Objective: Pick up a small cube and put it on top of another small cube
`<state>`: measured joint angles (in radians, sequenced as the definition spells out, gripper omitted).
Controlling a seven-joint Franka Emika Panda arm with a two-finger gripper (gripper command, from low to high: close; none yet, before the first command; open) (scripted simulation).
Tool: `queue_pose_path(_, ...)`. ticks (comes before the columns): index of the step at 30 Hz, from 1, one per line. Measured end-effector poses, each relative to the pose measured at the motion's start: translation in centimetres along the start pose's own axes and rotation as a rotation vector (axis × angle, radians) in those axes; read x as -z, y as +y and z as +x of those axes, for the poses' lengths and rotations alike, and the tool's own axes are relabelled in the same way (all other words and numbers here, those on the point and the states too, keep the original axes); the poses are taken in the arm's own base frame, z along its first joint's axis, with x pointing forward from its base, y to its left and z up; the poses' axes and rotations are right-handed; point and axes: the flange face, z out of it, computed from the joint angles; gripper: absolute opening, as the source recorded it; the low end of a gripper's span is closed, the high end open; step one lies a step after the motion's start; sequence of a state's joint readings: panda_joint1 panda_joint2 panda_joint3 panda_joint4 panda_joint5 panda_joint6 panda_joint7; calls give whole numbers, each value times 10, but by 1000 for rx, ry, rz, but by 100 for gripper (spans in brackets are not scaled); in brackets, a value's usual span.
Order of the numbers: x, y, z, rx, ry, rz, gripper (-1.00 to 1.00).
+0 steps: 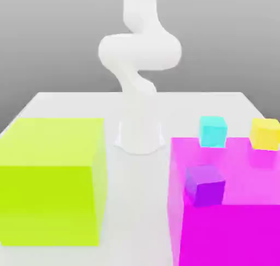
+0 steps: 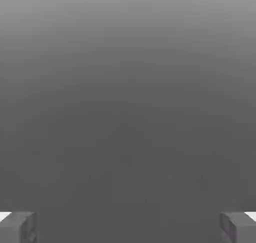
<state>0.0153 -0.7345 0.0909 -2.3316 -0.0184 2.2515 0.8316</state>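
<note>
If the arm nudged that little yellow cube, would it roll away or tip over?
Probably neither. The yellow cube has flat faces and looks as wide as it is tall, so it would more likely slide than roll or topple. Its crisp edges suggest it is stiff. Its weight cannot be judged from these views.

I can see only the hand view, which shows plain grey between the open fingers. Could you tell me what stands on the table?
Observer: A big yellow-green block stands at the exterior view's left.
Operator: Thank you. And on the right?
Observer: A big magenta block stands there. A purple cube shows against its top, but I cannot tell whether it is on the block or behind it.
Operator: Where is the yellow cube, please?
Observer: The yellow cube sits at the far right, on the magenta block and apart from a cyan cube.
</note>
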Motion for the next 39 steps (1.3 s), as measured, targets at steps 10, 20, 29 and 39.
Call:
queue_pose_path(10,-172,-29,-269,479,-261,-537,0)
queue_pose_path(20,-246,51,-411,402,-373,-638,0)
queue_pose_path(29,-283,106,-430,-42,-429,-598,0)
queue_pose_path(39,-330,126,-417,-361,-417,-512,0)
